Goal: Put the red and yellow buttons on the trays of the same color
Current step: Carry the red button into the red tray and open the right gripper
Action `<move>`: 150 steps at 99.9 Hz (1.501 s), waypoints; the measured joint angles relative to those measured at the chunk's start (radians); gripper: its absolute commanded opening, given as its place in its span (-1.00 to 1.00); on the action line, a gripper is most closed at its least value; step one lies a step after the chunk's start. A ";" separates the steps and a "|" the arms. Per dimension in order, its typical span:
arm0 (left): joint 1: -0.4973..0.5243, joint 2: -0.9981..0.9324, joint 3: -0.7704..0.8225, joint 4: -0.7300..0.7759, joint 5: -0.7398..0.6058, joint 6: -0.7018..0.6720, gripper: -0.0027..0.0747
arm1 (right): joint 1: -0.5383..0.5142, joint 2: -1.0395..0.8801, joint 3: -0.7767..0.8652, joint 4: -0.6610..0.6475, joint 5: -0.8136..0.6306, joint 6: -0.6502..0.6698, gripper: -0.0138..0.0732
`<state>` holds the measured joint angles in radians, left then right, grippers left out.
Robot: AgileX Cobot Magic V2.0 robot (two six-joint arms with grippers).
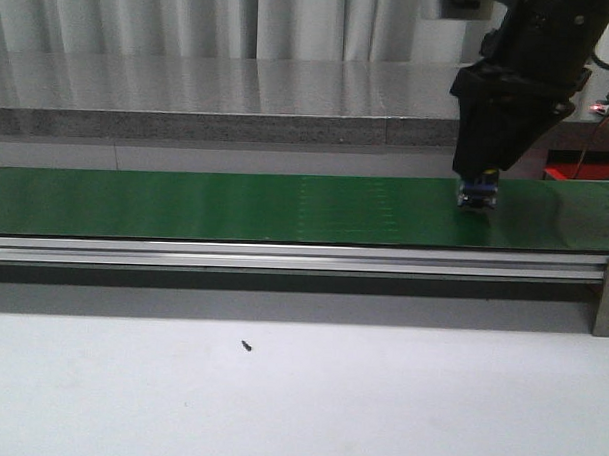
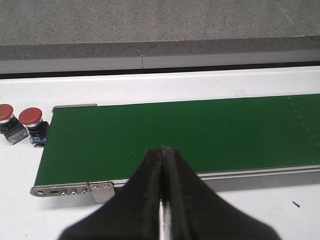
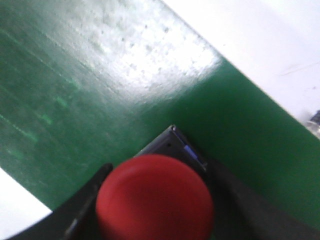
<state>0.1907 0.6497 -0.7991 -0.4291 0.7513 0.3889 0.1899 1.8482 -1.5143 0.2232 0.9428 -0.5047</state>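
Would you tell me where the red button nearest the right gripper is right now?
The red button sits between the right gripper's fingers, on the green conveyor belt toward its right end in the front view.

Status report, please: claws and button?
Right claw around red button on belt. Left claw shut, empty. Two red buttons beside belt end.

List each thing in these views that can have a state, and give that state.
Left tool: shut, holding nothing, hanging above the green conveyor belt.
Right tool: shut on a red button, down at the belt.
Two red buttons: upright on the white table, side by side, off the belt's end.
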 measured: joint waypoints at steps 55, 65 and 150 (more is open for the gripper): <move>0.000 0.000 0.000 0.000 0.000 0.000 -0.98 | -0.424 -0.044 -0.066 -0.006 -0.021 0.114 -0.41; 0.000 0.000 0.000 0.000 0.000 0.000 -0.98 | -0.496 -0.041 -0.068 -0.006 -0.037 0.144 -0.41; 0.000 0.000 0.000 0.000 0.000 0.000 -0.98 | -0.610 0.226 -0.070 -0.007 -0.172 0.219 0.54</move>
<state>0.1907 0.6497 -0.7991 -0.4291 0.7513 0.3889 -0.4197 2.0737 -1.5845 0.2165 0.7710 -0.2852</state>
